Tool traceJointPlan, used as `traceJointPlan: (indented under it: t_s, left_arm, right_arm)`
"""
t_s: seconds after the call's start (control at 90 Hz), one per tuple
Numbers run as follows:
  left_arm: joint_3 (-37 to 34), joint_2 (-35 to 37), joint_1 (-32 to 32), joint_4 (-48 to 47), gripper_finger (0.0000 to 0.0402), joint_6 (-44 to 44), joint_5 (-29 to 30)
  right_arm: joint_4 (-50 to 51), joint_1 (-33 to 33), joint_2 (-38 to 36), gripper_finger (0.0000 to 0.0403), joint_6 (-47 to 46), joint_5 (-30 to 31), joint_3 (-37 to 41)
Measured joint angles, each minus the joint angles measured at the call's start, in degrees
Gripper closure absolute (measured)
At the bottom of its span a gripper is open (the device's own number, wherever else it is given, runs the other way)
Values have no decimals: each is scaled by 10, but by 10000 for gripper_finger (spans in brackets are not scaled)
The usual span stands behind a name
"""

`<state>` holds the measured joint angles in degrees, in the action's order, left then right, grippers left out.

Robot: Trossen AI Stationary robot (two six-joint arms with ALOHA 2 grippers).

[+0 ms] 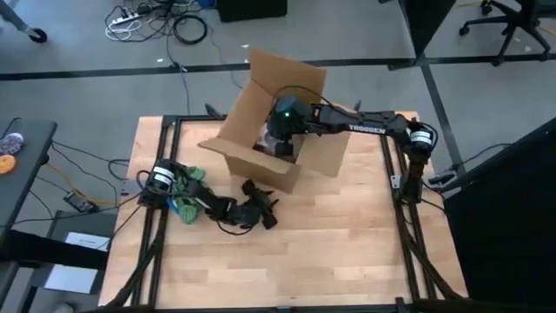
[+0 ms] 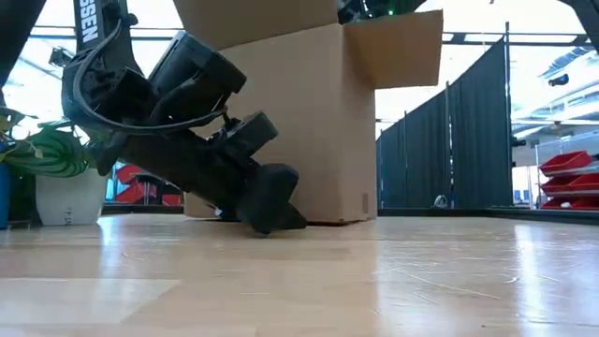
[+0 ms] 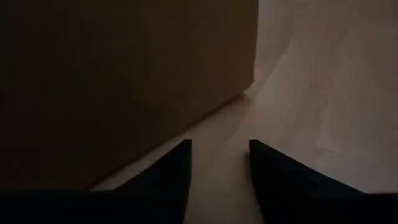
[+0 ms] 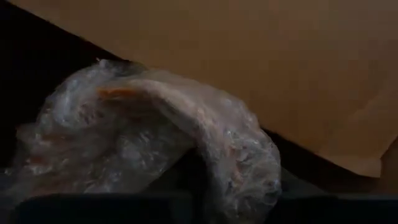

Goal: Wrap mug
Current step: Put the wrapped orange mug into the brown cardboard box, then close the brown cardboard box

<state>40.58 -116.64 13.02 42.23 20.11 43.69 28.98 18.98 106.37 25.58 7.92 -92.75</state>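
Brown cardboard makes up the open box (image 1: 276, 130) standing near the back of the wooden table (image 1: 347, 235), its flaps spread wide. The right gripper (image 1: 282, 130) reaches down into the box; I cannot tell how its fingers stand. Right in front of its camera lies a bundle of bubble wrap (image 4: 155, 143) on the box floor, with something orange showing through; the mug itself is hidden. The left gripper (image 1: 265, 209) rests low on the table just beside the box's front corner, fingers (image 3: 171, 180) parted and holding nothing.
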Motion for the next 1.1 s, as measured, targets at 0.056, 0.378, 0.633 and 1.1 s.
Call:
traceJointPlan:
  t_s: [0.056,0.378,0.633,1.1]
  left_arm:
    - [0,0,0,-1,259,0,0]
    - [-1,0,-3,8,259,34,-7]
    - [1,63,15,79,259,33,-36]
    - [2,266,94,153,259,-127,-42]
  right_arm:
    - [5,-3,-4,312,0,0,0]
    - [34,-38,-101,194,-3,67,3]
    - [127,-80,-194,137,-63,110,3]
    - [437,-223,-367,151,-405,240,3]
